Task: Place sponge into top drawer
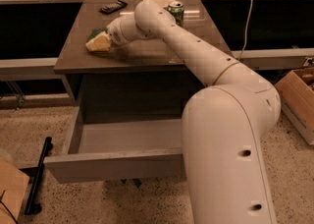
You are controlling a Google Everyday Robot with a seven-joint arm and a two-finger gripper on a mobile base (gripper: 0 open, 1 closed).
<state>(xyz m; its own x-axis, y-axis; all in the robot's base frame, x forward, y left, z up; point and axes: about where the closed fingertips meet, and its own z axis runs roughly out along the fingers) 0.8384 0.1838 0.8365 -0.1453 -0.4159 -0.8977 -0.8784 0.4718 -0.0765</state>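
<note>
The sponge (98, 42), dark green, lies tilted at the left part of the brown table top (147, 56). My gripper (109, 39) is over the sponge, touching it, with the wrist reaching in from the right. The top drawer (113, 165) is pulled out below the table. Its pale grey inside (127, 137) holds nothing that I can see. My white arm covers the drawer's right part.
A black remote-like device (113, 7) lies at the table's back left. A green can (175, 11) stands at the back, behind my arm. A cardboard box (299, 95) is on the floor at right. A black bar (37, 176) and cardboard (10, 193) are at the lower left.
</note>
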